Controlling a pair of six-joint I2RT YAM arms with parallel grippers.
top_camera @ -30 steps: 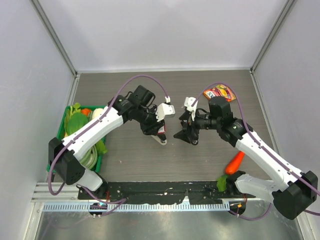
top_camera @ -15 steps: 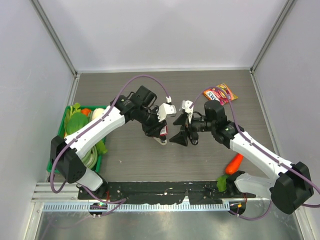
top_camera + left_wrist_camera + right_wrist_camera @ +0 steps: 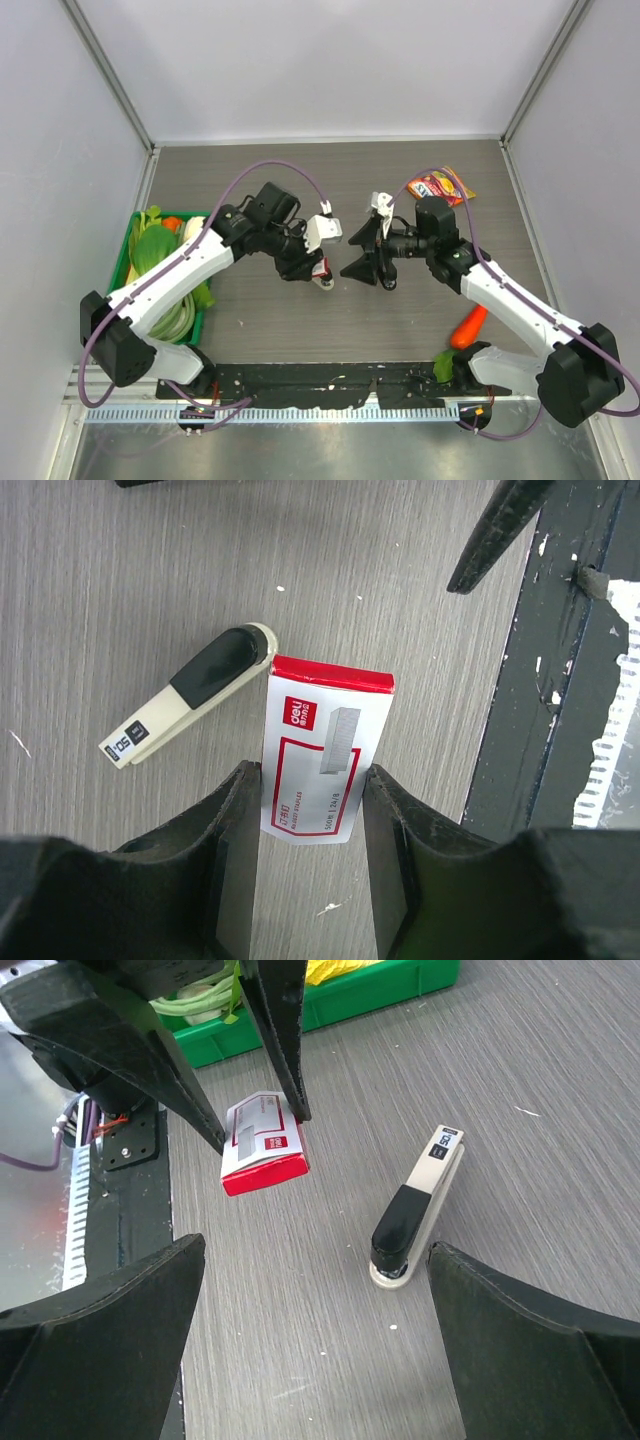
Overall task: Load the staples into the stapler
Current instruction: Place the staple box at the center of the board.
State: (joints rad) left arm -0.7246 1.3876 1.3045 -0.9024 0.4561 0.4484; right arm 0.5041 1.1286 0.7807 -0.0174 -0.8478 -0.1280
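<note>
Staples box (image 3: 325, 750) clamped lengthwise in left gripper (image 3: 312, 772), red end pointing away from it; right gripper (image 3: 315, 1260) gaping, empty; stapler (image 3: 190, 708) flat mid-tabletop.

Below me the table (image 3: 300, 180) is grey wood-grain board. Near its middle a stapler (image 3: 418, 1210) lies closed, beige with a black cap at one end, nothing touching it. At the left edge sits a green basket (image 3: 390, 995) heaped with vegetables. Towards the far right corner I see an orange-red snack packet (image 3: 440, 187) lying flat. Close to the near edge on the right lies a carrot (image 3: 470, 325), a green leaf (image 3: 443, 367) at its near end. A black strip (image 3: 320, 380), chipped white in places, runs along the near edge.
</note>
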